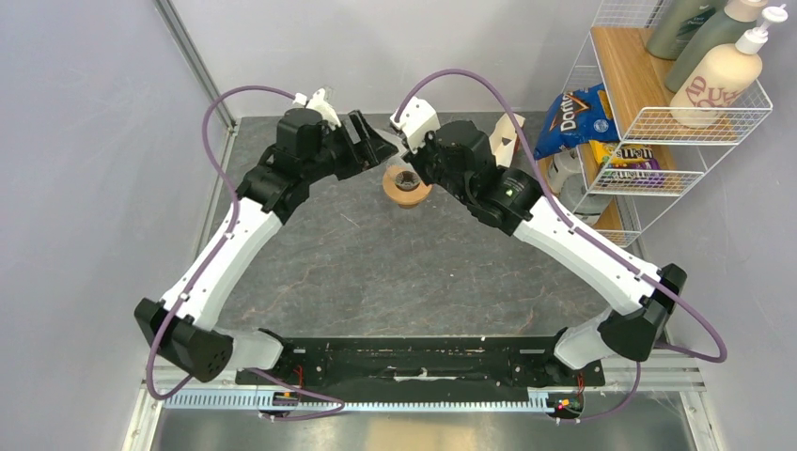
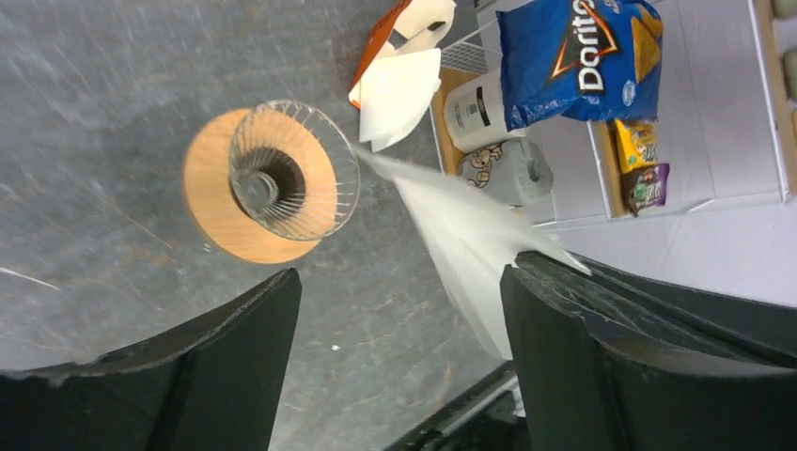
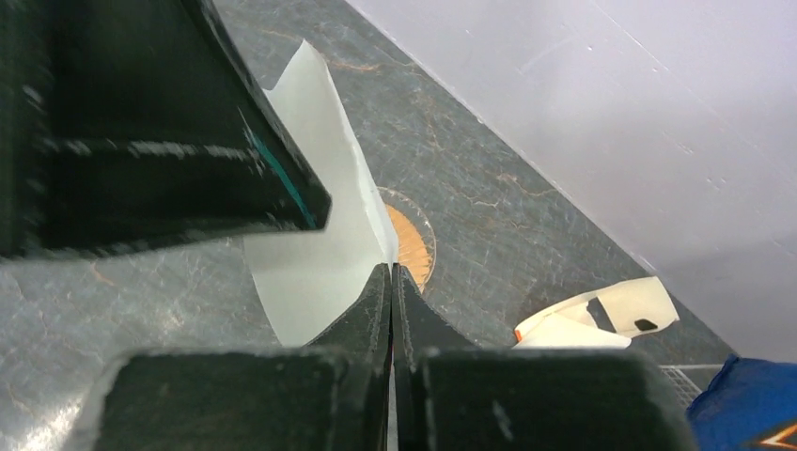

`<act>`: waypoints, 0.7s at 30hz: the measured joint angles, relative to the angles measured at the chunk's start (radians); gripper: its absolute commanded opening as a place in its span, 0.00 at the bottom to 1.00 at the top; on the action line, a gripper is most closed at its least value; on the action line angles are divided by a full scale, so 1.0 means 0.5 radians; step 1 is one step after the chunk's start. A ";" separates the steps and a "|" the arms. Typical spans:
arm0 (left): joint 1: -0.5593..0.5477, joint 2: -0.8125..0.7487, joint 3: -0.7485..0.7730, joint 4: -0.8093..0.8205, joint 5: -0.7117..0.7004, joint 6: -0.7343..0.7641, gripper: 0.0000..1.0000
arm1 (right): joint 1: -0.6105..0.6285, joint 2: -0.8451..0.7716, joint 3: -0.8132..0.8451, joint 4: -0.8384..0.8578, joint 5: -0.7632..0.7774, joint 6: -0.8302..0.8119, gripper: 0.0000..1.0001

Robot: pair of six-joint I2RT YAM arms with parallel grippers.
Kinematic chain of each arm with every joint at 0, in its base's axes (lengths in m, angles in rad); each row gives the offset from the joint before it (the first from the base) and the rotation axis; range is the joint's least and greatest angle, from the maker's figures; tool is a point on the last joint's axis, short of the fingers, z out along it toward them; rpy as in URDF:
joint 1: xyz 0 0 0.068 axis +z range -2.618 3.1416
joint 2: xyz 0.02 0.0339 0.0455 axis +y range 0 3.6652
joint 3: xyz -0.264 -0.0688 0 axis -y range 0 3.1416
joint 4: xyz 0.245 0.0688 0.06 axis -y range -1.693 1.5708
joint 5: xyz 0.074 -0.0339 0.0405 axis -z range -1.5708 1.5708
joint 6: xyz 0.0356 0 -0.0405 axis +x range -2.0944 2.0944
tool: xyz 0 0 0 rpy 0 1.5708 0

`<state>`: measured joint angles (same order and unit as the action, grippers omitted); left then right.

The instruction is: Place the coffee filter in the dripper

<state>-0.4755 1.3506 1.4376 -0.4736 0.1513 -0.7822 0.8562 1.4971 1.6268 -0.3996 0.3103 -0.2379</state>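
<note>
Right gripper (image 3: 391, 272) was pinched shut on the coffee filter (image 3: 320, 268) near the dripper (image 2: 273, 183), while the left gripper (image 2: 402, 282) gaped wide, probably letting it go.

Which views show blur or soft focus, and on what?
Left wrist: the coffee filter is smeared and blurred, while the dripper is crisp. Right wrist: the close-up fingers are soft and dark. Top external: sharp and evenly lit.
</note>
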 measured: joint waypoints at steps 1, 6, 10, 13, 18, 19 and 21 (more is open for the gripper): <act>0.013 -0.031 0.000 0.000 0.027 0.080 0.87 | 0.000 -0.026 -0.033 -0.002 -0.040 -0.029 0.00; 0.060 -0.079 0.122 -0.108 0.101 0.519 0.88 | 0.001 -0.114 -0.101 -0.009 -0.154 -0.161 0.00; 0.060 -0.009 0.275 -0.208 0.208 0.784 0.87 | 0.001 -0.150 -0.108 -0.009 -0.230 -0.232 0.00; 0.060 0.027 0.308 -0.255 0.274 0.905 0.86 | 0.001 -0.154 -0.108 -0.010 -0.253 -0.253 0.00; 0.060 0.030 0.296 -0.260 0.293 1.005 0.76 | 0.001 -0.154 -0.108 -0.011 -0.282 -0.259 0.00; 0.060 0.030 0.296 -0.260 0.291 1.015 0.73 | 0.001 -0.154 -0.108 -0.011 -0.291 -0.259 0.00; 0.060 0.030 0.296 -0.261 0.285 1.038 0.65 | 0.001 -0.154 -0.108 -0.011 -0.305 -0.258 0.00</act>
<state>-0.4454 1.3655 1.5856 -0.6041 0.2939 -0.2634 0.8566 1.4200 1.5730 -0.4049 0.1577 -0.3668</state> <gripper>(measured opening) 0.746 0.007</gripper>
